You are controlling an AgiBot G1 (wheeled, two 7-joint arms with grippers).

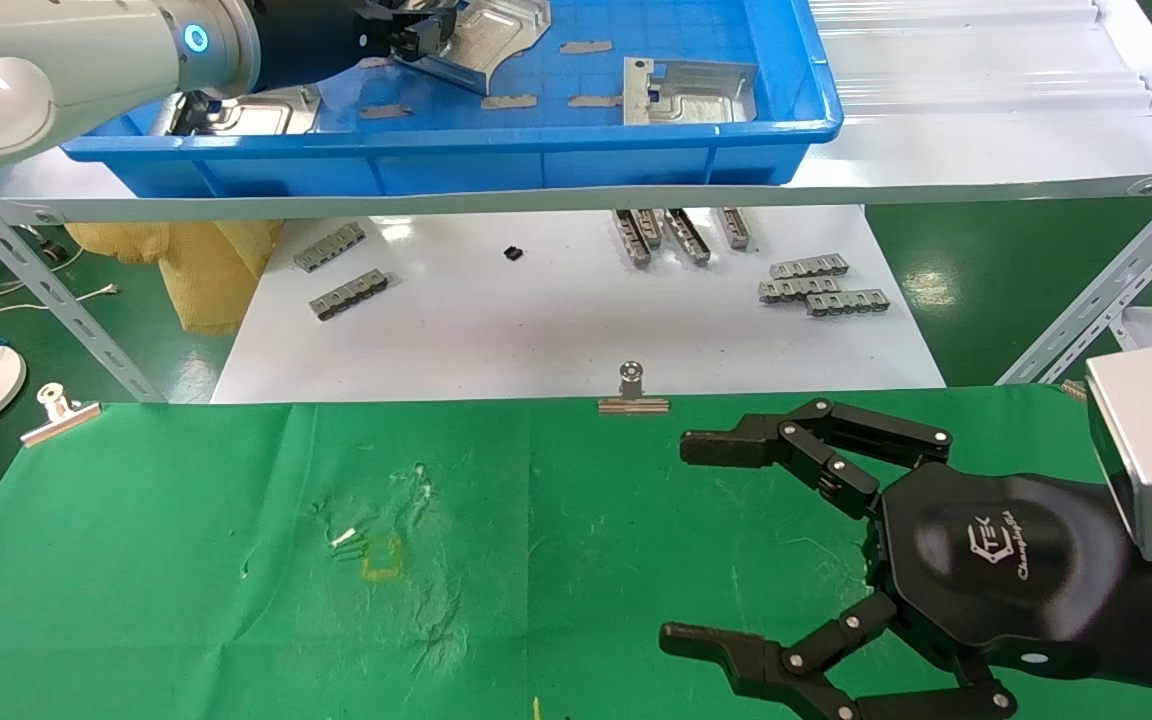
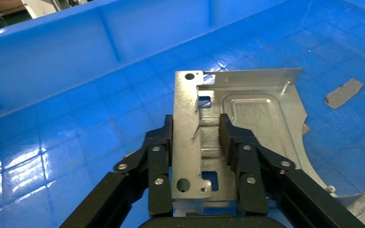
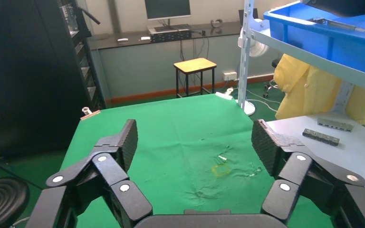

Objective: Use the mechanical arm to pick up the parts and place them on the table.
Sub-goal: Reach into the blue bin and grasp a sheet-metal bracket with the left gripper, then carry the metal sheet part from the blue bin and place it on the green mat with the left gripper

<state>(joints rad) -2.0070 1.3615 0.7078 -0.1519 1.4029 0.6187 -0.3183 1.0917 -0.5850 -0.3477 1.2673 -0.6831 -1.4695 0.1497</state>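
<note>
My left gripper (image 1: pixel 416 35) is inside the blue tray (image 1: pixel 636 140) on the shelf, closing around a shiny silver stamped plate (image 1: pixel 486 45). In the left wrist view the gripper's fingers stand either side of the plate's (image 2: pixel 247 109) bent bracket edge, not yet clamping it, and the plate stands tilted above the tray floor. Two more silver plates lie in the tray, one at its right (image 1: pixel 686 92) and one under my left arm (image 1: pixel 256 110). My right gripper (image 1: pixel 681 540) is open and empty, hovering over the green cloth table (image 1: pixel 186 560), also seen in the right wrist view (image 3: pixel 195 142).
Flat grey strips (image 1: pixel 586 47) lie on the tray floor. Grey ribbed strips (image 1: pixel 821 285) lie on the white tabletop (image 1: pixel 536 330) below the shelf. Binder clips (image 1: pixel 632 393) hold the cloth's far edge. A scuffed patch (image 1: pixel 386 550) marks the cloth's middle. A yellow bag (image 1: pixel 206 270) hangs at left.
</note>
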